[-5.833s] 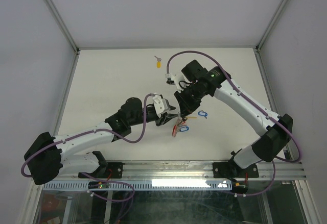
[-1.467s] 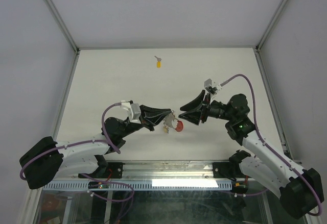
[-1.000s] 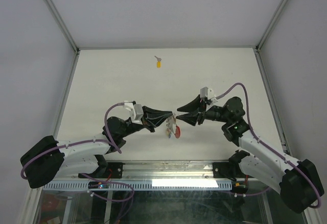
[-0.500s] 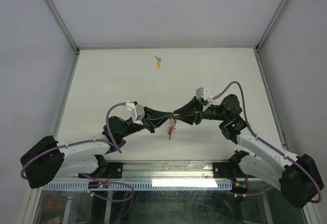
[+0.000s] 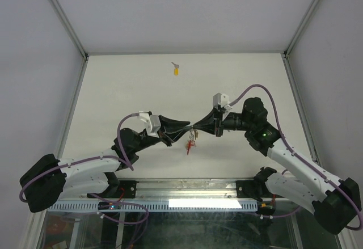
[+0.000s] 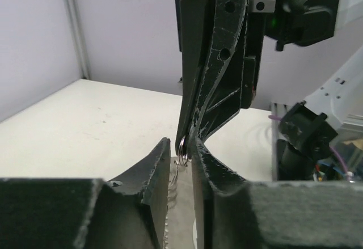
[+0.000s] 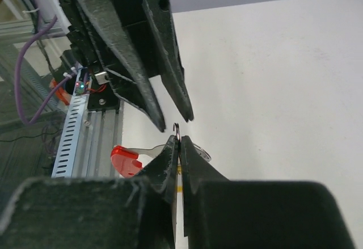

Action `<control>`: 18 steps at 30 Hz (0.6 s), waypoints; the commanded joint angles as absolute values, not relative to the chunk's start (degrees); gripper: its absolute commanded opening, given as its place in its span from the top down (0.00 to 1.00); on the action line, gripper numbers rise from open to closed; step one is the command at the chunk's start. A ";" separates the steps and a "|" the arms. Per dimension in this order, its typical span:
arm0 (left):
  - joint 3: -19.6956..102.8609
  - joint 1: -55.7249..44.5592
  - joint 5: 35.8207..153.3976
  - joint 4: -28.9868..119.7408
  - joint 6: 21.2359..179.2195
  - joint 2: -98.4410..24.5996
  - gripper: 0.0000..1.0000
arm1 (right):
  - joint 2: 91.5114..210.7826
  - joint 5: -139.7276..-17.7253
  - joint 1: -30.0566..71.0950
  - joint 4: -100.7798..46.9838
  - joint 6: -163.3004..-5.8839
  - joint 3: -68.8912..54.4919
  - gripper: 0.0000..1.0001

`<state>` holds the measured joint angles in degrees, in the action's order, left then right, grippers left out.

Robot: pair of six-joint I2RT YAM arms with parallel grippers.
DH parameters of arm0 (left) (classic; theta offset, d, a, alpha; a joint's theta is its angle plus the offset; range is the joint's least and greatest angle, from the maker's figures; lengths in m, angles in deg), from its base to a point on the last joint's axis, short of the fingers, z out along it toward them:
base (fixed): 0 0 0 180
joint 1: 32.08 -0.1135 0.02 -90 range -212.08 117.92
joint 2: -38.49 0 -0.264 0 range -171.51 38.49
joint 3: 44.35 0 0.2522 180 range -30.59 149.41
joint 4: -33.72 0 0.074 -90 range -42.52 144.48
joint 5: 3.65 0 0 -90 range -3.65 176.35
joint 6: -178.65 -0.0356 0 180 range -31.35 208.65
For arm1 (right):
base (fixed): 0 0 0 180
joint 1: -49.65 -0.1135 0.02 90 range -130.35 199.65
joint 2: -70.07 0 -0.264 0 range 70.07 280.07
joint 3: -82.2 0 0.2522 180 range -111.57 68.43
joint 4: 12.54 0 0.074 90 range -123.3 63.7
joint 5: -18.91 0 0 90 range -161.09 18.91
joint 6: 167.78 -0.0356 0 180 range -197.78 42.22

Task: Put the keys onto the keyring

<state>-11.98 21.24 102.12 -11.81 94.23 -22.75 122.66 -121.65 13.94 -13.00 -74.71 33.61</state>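
One change: the right gripper (image 5: 199,129) has just pinched shut on the keyring (image 5: 190,143) dangling above the bench's (image 5: 113,96) near middle, while the left gripper (image 5: 189,128) eases slightly open around it, likely a handover; a yellow key (image 5: 176,71) lies near the far edge.

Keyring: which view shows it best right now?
Right wrist. The keyring is close up there, with its wire ring pinched in the right hand and the red strip trailing off to one side. Left wrist catches only a sliver of ring. Top external shows a tiny dangling cluster.
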 commanded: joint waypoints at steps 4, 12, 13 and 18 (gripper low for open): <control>-6.47 21.53 98.16 -0.10 89.67 -17.63 0.56 | 121.18 -106.29 13.65 -42.88 -66.80 18.72 1.00; -1.21 22.85 91.58 6.91 87.91 -19.81 0.29 | 128.13 -91.25 12.57 -60.82 -75.60 5.31 1.00; -0.40 23.53 90.15 7.47 86.99 -20.67 0.29 | 129.49 -89.68 12.44 -63.22 -77.42 3.13 1.00; 3.60 26.65 86.43 10.21 83.07 -24.90 0.31 | 134.64 -80.90 11.25 -70.98 -81.93 -3.96 1.00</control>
